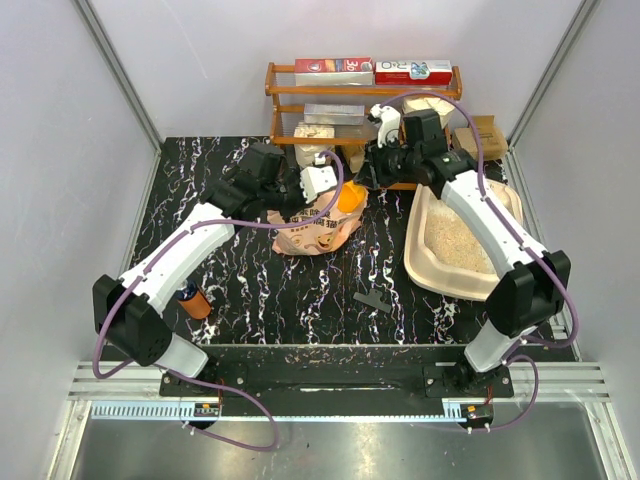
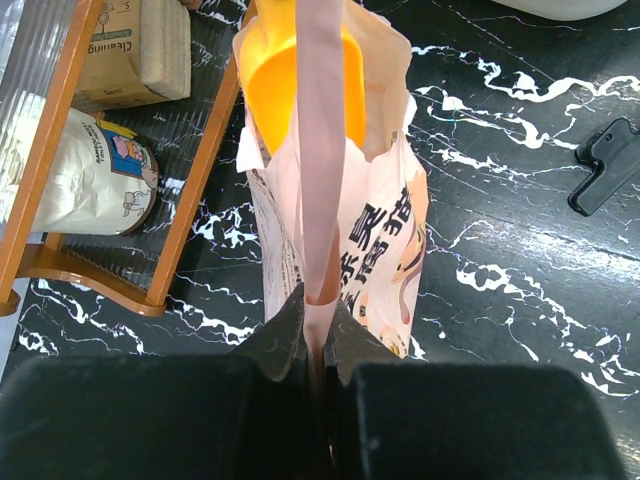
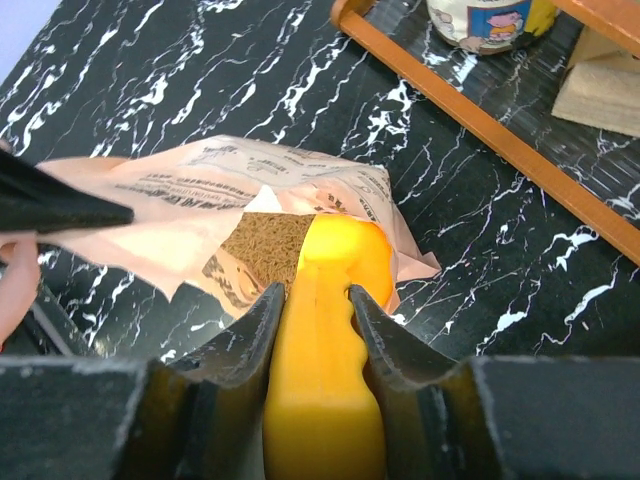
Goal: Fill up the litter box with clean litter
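Left hand (image 2: 320,325) pinches the bag (image 2: 385,235); right hand (image 3: 312,312) clamps the scoop (image 3: 335,262) beside the litter (image 3: 268,250), with the litter box (image 1: 422,268) at four o'clock.

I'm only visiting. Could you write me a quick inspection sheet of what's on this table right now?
Surface: black, white-veined table.
Job's things: litter box at right, partly filled with litter; pink litter bag open, centre.
Clutter: black clip, orange container, wooden rack of boxes.
Claws: left claw shut on bag's edge; right claw shut on yellow scoop at the bag's mouth.
Cables: purple cables loop along both arms.
Surroundings: white walls.
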Controlling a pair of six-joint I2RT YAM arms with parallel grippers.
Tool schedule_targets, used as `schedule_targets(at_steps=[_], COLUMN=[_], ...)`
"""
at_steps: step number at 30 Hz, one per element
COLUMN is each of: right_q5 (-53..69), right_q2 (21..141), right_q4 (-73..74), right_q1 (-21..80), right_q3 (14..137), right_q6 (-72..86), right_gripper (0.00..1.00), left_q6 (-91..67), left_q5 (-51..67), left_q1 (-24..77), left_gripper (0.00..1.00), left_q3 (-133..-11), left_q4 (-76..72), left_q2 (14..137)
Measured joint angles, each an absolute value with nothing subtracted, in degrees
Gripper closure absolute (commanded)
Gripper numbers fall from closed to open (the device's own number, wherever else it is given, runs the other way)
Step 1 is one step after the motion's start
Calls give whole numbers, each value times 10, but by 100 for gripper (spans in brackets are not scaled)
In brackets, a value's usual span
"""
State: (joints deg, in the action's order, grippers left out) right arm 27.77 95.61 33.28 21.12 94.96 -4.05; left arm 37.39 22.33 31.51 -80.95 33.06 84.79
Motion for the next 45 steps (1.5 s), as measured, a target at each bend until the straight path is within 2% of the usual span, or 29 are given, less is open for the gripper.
schedule_targets(at_steps=[7,16,29,39,45], right_q5=[192,213,414,583,629], right_q2=[980,1068,1093,1107,1118], right_q4=[301,245,104,-44,-115], right_q1=[248,259,213,94,58], right_q3=[931,925,884,832,818], right_q6=[25,117,333,521,585], right_gripper=[100,100,100,100,100], left_q6=[370,371,390,395,396], left_q5=[221,214,195,170,153], left_q1=[315,315,315,315,315], left_gripper=[100,100,100,100,100], left_q3=[-809,-809,-810,-813,-839], left_q4=[328,321,317,310,321], left_q2=[848,856,857,860,878])
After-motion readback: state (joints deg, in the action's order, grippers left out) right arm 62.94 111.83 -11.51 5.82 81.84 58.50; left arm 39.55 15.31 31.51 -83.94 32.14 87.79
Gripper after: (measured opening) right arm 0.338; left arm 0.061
